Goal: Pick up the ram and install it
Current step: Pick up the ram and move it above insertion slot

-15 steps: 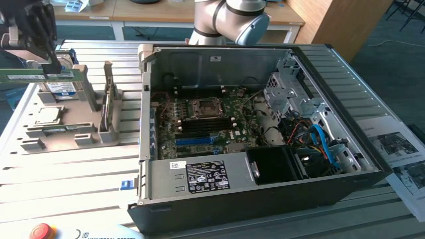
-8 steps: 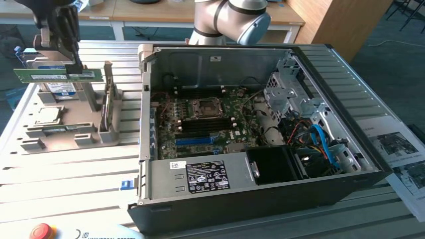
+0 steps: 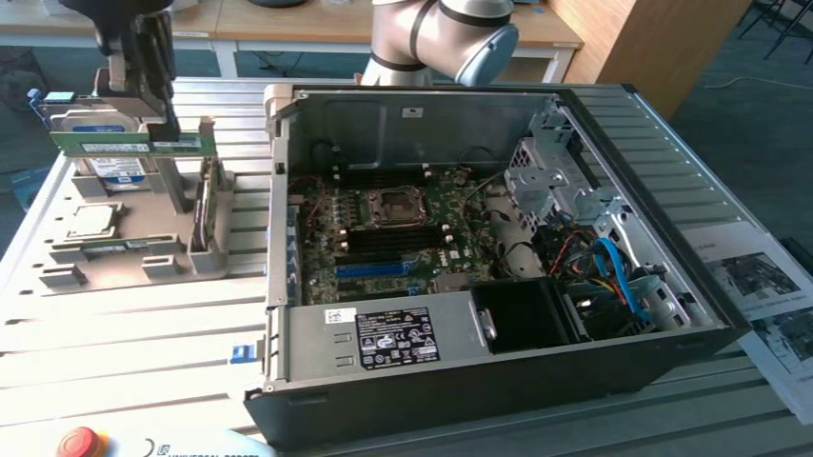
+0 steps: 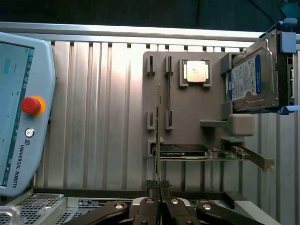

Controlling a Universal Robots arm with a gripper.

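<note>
Wrist view: fingers [image 4: 152,188] seemingly pinch ram [image 4: 157,140] above slatted metal table [image 4: 93,117].

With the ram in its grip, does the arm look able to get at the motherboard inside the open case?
Probably yes. The case lies open upward and nothing covers the motherboard. The gripper holds the ram above the tray, at the exterior view's left.

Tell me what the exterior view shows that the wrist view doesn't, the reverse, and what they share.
Exterior view adds the motherboard inside the open case and papers beside it. Wrist view adds the pendant's screen. Shared: the gripper shut on the ram, the hard drive, the processor chip, the pendant's red button.
</note>
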